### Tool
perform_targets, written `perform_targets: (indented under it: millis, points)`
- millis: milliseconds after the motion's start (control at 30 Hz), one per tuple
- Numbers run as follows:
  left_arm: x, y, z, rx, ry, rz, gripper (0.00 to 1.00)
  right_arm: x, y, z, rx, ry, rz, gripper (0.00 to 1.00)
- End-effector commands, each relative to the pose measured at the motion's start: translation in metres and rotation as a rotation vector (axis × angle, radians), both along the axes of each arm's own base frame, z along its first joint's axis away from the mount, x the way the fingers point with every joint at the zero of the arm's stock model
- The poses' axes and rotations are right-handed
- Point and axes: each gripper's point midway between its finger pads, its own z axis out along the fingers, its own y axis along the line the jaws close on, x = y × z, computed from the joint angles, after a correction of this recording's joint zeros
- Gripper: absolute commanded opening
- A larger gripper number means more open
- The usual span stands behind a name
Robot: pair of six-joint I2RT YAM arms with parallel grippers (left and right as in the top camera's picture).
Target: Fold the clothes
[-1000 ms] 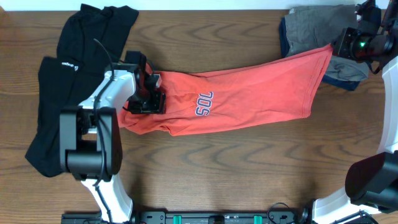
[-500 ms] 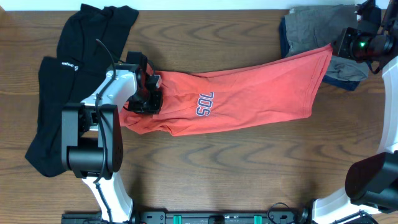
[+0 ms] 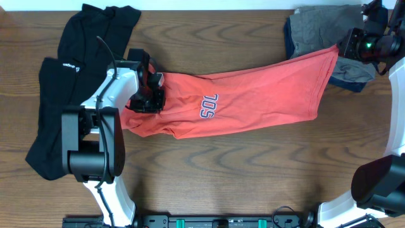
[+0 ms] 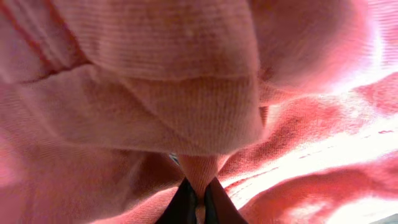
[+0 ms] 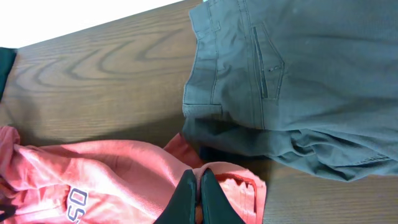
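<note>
Coral-red cotton T-shirt (image 3: 253, 101) lies across the middle of the brown wood-grain worktop (image 3: 253, 171). Its long axis runs left to right and tilts slightly toward the far edge at the right end. The left end is bunched and narrow; the right end spreads wider. The block lettering (image 3: 208, 106) sits near mid-length, turned on its side.

Left fingers (image 4: 191, 204) are closed, pinching a fold of the shirt at its bunched left end.

Right fingers (image 5: 189, 196) are closed on the shirt's far right corner, just beside a heap of grey trousers (image 5: 298, 81) with stitched pockets.

Long black garment (image 3: 60, 107) lies at the left edge, long axis far to near, touching the shirt's left end. Its small white logo (image 3: 68, 66) faces up.
</note>
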Motion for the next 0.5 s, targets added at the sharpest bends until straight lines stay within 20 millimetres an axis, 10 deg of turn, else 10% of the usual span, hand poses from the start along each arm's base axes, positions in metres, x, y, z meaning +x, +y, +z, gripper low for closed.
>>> perform_targets:
  millis: [0,467]
  points:
    - [0.013,-0.003,0.03,-0.012,-0.089,-0.005,0.06,0.003,0.003,0.008,-0.021,-0.026,0.021,0.01]
    - [0.022,-0.004,0.101,-0.027,-0.293,-0.005,0.06,0.003,0.003,0.008,-0.02,-0.026,0.022,0.01]
